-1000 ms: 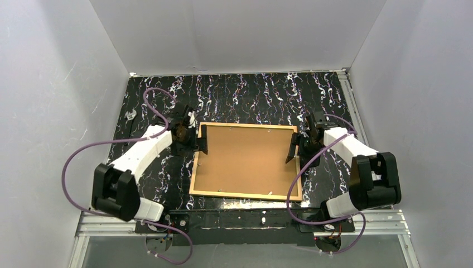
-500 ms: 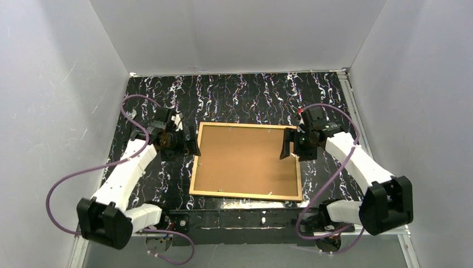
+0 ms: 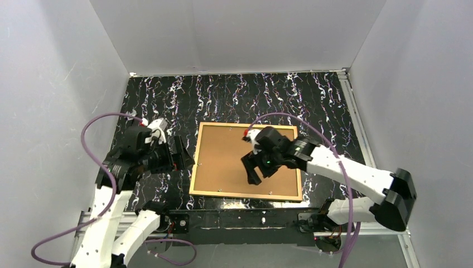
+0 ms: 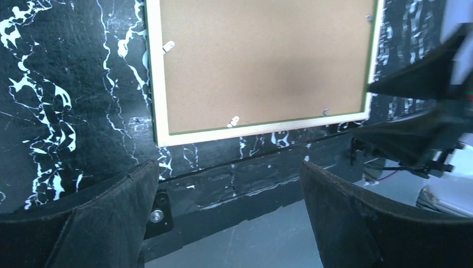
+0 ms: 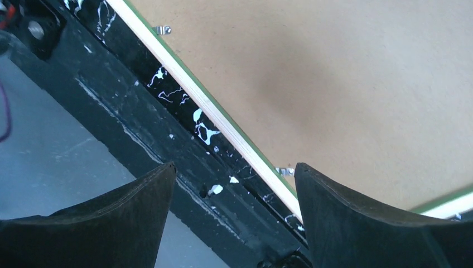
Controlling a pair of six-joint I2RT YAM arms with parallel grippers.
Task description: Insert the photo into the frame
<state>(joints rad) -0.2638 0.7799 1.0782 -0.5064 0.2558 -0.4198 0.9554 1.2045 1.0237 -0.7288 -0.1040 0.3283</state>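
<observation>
Frame (image 3: pixel 194 162), one only, lies flat at the centre of the top view on a black table (image 3: pixel 234 95) veined with white. Its pale wood-coloured back faces up, and a thin green line runs along the rail in both wrist views. It holds one brown backing board (image 3: pixel 223 159), which fills the opening from rail to rail. In the left wrist view four small metal tabs (image 4: pixel 233 120) sit at the board's edges, one on the left rail, two on the lower rail and one at the upper right. The right wrist view shows two of them along the rail that crosses it diagonally. Two white arms reach in from the bottom of the top view, each trailing one purple cable (image 3: pixel 89 125). In that view the left gripper (image 3: pixel 183 153) hangs over the table just left of the frame's left rail, its claw spread wide with nothing between the fingers. The right gripper (image 3: pixel 257 172) hangs over the lower right part of the backing board, near the lower rail, its claw also spread and holding nothing. Whether its fingertips touch the board cannot be told. Plain white walls (image 3: pixel 240 33) close the table in on three sides.
</observation>
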